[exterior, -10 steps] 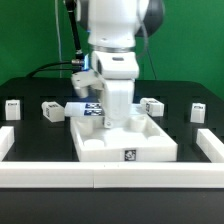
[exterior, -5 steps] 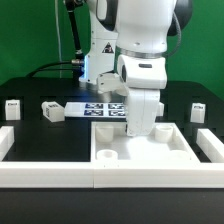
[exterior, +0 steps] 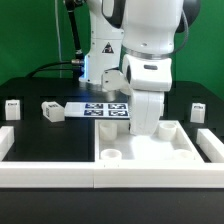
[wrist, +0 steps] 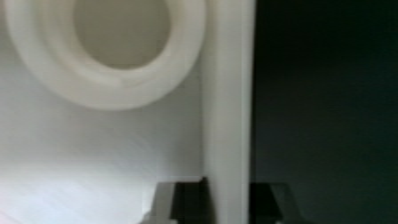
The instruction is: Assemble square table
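Observation:
The square table's white panel (exterior: 150,150) lies rim-up on the black table, against the front border rail at the exterior view's right, with round corner holes showing. My gripper (exterior: 148,124) comes down on the panel's far rim and is shut on it. In the wrist view the rim (wrist: 228,100) runs between my two dark fingers (wrist: 189,205), with my gripper (wrist: 231,192) closed across it and a corner hole ring (wrist: 111,50) beside it. Three white tagged legs show: two at the left (exterior: 11,108) (exterior: 50,111) and one at the right (exterior: 200,111). A fourth is hidden.
The marker board (exterior: 103,110) lies flat behind the panel. The low white border rail (exterior: 50,176) runs along the front and turns back at both sides (exterior: 5,142). A black cable hangs at the back left.
My gripper and the panel have moved toward the exterior view's right, up to the front rail. The leg by the arm is now hidden behind it.

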Action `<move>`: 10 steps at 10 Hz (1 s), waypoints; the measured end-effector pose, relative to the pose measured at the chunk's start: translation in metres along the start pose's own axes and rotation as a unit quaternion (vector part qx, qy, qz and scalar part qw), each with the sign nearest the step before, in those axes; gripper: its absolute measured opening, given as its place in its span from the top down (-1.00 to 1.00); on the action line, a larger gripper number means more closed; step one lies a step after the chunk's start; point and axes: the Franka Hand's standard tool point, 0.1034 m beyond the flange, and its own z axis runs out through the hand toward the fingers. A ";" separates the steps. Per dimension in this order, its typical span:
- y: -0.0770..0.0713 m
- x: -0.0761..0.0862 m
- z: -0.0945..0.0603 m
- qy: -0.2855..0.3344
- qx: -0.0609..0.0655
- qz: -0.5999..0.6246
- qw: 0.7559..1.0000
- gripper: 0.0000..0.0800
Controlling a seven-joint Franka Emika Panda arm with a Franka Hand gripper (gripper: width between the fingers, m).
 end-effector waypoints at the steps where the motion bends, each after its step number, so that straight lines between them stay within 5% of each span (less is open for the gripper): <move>1: -0.001 -0.003 0.001 0.000 -0.002 -0.003 1.000 0.83; 5: -0.007 -0.011 0.001 -0.002 -0.005 -0.004 1.000 0.83; 8: 0.002 0.021 0.004 0.006 -0.010 -0.003 1.000 0.83; 10: 0.003 0.025 0.007 0.009 -0.010 -0.004 1.000 0.83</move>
